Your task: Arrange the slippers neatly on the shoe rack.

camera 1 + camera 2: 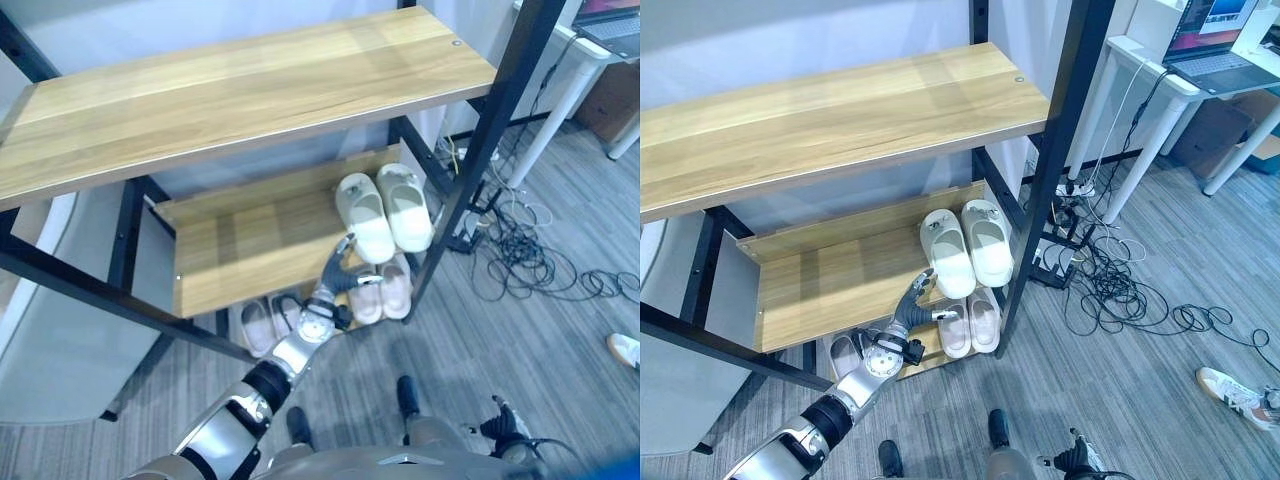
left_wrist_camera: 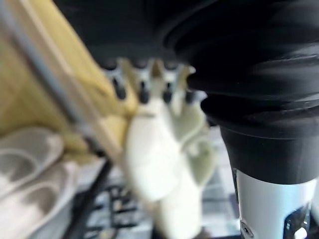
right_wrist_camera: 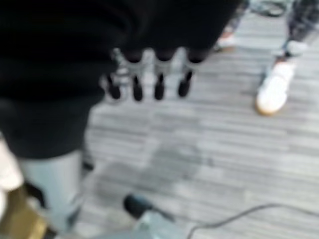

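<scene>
Right hand [image 3: 149, 74]: hanging over grey plank floor [image 3: 209, 149], fingers straight and relaxed, holding nothing; a person's white shoe [image 3: 274, 87] is showing beyond it.
Left hand [image 1: 338, 275]: reaching in at the near edge of the middle shelf [image 1: 250, 245], fingers extended and spread, tips lying right at the near end of the left cream slipper; contact I cannot tell.
Cream slippers [image 1: 385, 210]: sitting side by side, touching, at the right end of the middle shelf, long axes running near to far, near ends overhanging the shelf's front edge, toes pointing near.
Open room: the middle shelf is lying bare to the left of the pair; the black upright [image 1: 490, 140] is standing just right of them.
Bottom tier: a pink pair [image 1: 385, 290] is lying under the cream pair, a pale pair [image 1: 265, 322] further left.
Top shelf [image 1: 240, 90]: spreading wide above, bare.
Far right: tangled cables [image 1: 520, 255] lying on the floor.
</scene>
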Robot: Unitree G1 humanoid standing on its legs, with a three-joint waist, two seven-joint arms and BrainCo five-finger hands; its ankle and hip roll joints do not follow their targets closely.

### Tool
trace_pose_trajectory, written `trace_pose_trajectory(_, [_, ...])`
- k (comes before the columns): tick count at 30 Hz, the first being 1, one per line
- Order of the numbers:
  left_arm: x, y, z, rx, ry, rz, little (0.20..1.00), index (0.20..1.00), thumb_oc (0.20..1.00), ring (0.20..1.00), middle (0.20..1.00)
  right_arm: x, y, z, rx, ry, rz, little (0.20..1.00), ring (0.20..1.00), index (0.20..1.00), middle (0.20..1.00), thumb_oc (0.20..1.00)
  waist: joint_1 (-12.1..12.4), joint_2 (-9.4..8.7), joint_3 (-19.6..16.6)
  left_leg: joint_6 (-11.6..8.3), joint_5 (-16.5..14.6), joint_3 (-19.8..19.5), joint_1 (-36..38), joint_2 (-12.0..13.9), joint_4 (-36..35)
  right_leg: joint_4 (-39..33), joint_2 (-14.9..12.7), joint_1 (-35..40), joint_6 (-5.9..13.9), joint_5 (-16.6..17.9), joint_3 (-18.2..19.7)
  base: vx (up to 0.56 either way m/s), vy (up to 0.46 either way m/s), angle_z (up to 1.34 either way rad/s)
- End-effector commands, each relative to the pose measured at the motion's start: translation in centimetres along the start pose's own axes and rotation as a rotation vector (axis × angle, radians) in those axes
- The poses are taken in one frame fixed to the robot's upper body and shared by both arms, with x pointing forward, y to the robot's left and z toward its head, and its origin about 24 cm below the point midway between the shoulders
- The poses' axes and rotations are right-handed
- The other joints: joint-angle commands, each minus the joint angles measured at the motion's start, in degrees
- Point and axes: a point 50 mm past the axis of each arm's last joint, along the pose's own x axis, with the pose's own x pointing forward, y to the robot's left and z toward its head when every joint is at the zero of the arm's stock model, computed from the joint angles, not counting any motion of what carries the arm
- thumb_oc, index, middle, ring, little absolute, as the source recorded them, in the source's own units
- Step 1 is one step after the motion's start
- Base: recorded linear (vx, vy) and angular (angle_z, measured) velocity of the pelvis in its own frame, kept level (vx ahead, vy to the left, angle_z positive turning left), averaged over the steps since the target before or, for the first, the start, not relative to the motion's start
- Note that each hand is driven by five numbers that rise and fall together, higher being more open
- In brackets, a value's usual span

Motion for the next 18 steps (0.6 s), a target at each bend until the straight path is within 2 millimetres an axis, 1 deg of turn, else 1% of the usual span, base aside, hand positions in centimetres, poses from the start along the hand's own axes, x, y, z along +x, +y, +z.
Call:
trace_pose_trajectory(1, [0.7,0.5,3.6,-0.014,-0.192,0.02,1.0,1.0,1.0,1.0,1.0,1.1,-2.2,3.8,0.025,-0.124,-0.098,1.0,1.0,1.0,1.0,1.0,1.5,2.97,4.3,0.33,-0.3,-4.6,-2.9,0.1,0.8,6.0,0.7,-2.2,1.33,-8.5,-1.8,0.0,-0.017,0.05])
trace_pose_trajectory(2, [0.7,0.6,3.6,-0.014,-0.192,0.02,1.0,1.0,1.0,1.0,1.0,1.1,-2.2,3.8,0.025,-0.124,-0.097,1.0,1.0,1.0,1.0,1.0,1.5,2.95,4.3,0.33,-0.3,-4.7,-2.8,0.1,0.8,6.0,0.6,-2.2,1.33,-8.5,-1.8,0.0,0.0,0.0])
trace_pose_trajectory(3, [0.7,1.0,4.1,-0.025,-0.213,0.038,1.0,1.0,1.0,1.0,1.0,0.8,-1.9,4.5,0.053,-0.163,-0.101,1.0,1.0,1.0,1.0,1.0,1.5,2.8,4.0,0.31,-0.4,-4.8,-2.8,0.0,0.8,5.9,0.7,-1.9,1.31,-8.6,-1.9,0.02,-0.02,0.05])
trace_pose_trajectory(5, [0.3,1.5,3.3,-0.023,-0.182,0.051,1.0,1.0,1.0,1.0,1.0,0.6,-1.6,3.9,0.067,-0.153,-0.09,1.0,1.0,1.0,1.0,1.0,1.4,2.66,3.8,0.35,-0.4,-4.9,-2.6,0.0,0.8,5.8,0.7,-1.6,1.31,-8.6,-2.0,0.02,-0.025,0.07])
trace_pose_trajectory(6, [-0.1,3.5,3.5,-0.018,-0.216,0.104,1.0,1.0,1.0,1.0,1.0,0.6,-1.6,3.5,0.111,-0.129,-0.095,1.0,1.0,1.0,1.0,1.0,1.8,2.64,3.8,0.32,-0.4,-5.1,-2.5,-0.1,0.8,5.8,0.7,-1.4,1.4,-8.7,-2.2,0.0,-0.021,0.05])
trace_pose_trajectory(7, [-0.2,3.6,3.5,-0.017,-0.215,0.104,1.0,1.0,1.0,1.0,1.0,0.6,-1.6,3.5,0.11,-0.129,-0.094,1.0,1.0,1.0,1.0,1.0,1.8,2.58,3.7,0.32,-0.4,-5.1,-2.5,-0.1,0.8,5.8,0.7,-1.4,1.4,-8.7,-2.2,0.0,0.0,0.0])
trace_pose_trajectory(8, [-0.8,4.6,3.4,-0.018,-0.225,0.131,1.0,1.0,1.0,1.0,1.0,0.5,-1.5,3.1,0.122,-0.116,-0.093,1.0,1.0,1.0,1.0,1.0,2.0,2.64,3.8,0.3,-0.3,-5.2,-2.6,-0.1,0.8,5.8,0.6,-1.4,1.41,-8.7,-2.3,0.0,0.0,0.0])
trace_pose_trajectory(9, [-1.6,5.9,2.9,-0.029,-0.216,0.158,1.0,1.0,1.0,1.0,1.0,0.4,-1.5,2.7,0.143,-0.098,-0.096,1.0,1.0,1.0,1.0,1.0,2.4,2.74,3.8,0.26,-0.3,-5.1,-2.5,-0.1,0.8,5.7,0.6,-1.2,1.43,-8.7,-2.3,0.0,0.0,0.0])
trace_pose_trajectory(10, [-3.1,8.6,1.9,-0.072,-0.187,0.213,1.0,1.0,1.0,1.0,1.0,0.5,-1.8,2.2,0.162,-0.073,-0.108,1.0,1.0,1.0,1.0,1.0,3.2,3.3,3.9,0.32,-0.2,-5.0,-2.4,-0.1,0.8,5.6,0.7,-1.1,1.43,-8.7,-2.3,0.0,0.0,0.0])
trace_pose_trajectory(11, [-3.1,8.6,1.9,-0.072,-0.185,0.214,1.0,1.0,1.0,1.0,1.0,0.5,-1.8,2.2,0.161,-0.073,-0.107,1.0,1.0,1.0,1.0,1.0,3.1,3.26,3.9,0.31,-0.2,-5.0,-2.4,-0.1,0.8,5.6,0.7,-1.0,1.43,-8.7,-2.2,0.0,0.013,-0.08])
trace_pose_trajectory(12, [-4.1,9.7,1.0,-0.069,-0.155,0.233,1.0,1.0,1.0,1.0,1.0,0.5,-1.7,2.1,0.157,-0.066,-0.101,1.0,1.0,1.0,1.0,1.0,3.5,3.62,3.9,0.35,-0.2,-5.0,-2.2,0.0,0.8,5.6,0.7,-0.9,1.38,-8.7,-2.3,0.01,0.006,-0.06])
trace_pose_trajectory(13, [-5.1,11.4,-0.1,-0.062,-0.113,0.277,1.0,1.0,1.0,1.0,1.0,0.4,-1.5,1.7,0.152,-0.047,-0.096,1.0,1.0,1.0,1.0,1.0,4.2,4.09,3.8,0.34,-0.1,-5.0,-2.0,0.0,0.8,5.5,0.8,-0.7,1.29,-8.8,-2.4,0.0,0.0,0.0])
trace_pose_trajectory(14, [-6.1,12.3,-0.5,-0.069,-0.098,0.299,1.0,1.0,1.0,1.0,1.0,0.4,-1.4,1.6,0.149,-0.043,-0.09,1.0,1.0,1.0,1.0,1.0,4.4,4.24,3.7,0.35,-0.1,-5.0,-1.9,0.1,0.8,5.5,0.8,-0.5,1.26,-8.8,-2.4,0.0,0.0,0.0])
trace_pose_trajectory(15, [-7.3,13.4,-1.4,-0.082,-0.056,0.331,1.0,1.0,1.0,1.0,1.0,0.3,-1.3,1.2,0.144,-0.026,-0.085,1.0,1.0,1.0,1.0,1.0,4.8,4.55,3.6,0.34,0.0,-5.1,-1.7,0.2,0.8,5.5,0.9,-0.3,1.15,-8.9,-2.3,0.03,0.008,0.03])
trace_pose_trajectory(16, [-8.0,14.1,-2.1,-0.095,-0.028,0.351,1.0,1.0,1.0,1.0,1.0,0.3,-1.3,1.0,0.15,-0.016,-0.084,1.0,1.0,1.0,1.0,1.0,5.1,4.7,3.4,0.32,0.1,-5.1,-1.6,0.2,0.8,5.5,1.0,-0.1,1.11,-9.0,-2.3,0.04,0.003,0.02])
trace_pose_trajectory(17, [-9.0,14.7,-3.4,-0.11,0.038,0.371,1.0,1.0,1.0,1.0,1.0,0.4,-1.4,0.9,0.159,-0.004,-0.079,1.0,1.0,1.0,1.0,1.0,5.5,4.95,3.2,0.29,0.3,-5.1,-1.5,0.3,0.8,5.4,1.1,0.2,1.04,-9.1,-2.5,0.03,-0.007,0.06])
trace_pose_trajectory(18, [-9.9,15.3,-4.3,-0.112,0.082,0.389,1.0,1.0,1.0,1.0,1.0,0.4,-1.4,0.7,0.161,0.009,-0.074,1.0,1.0,1.0,1.0,1.0,5.8,5.07,3.2,0.25,0.3,-5.2,-1.4,0.4,0.8,5.3,1.2,0.5,0.99,-9.2,-2.6,0.02,-0.018,0.04])
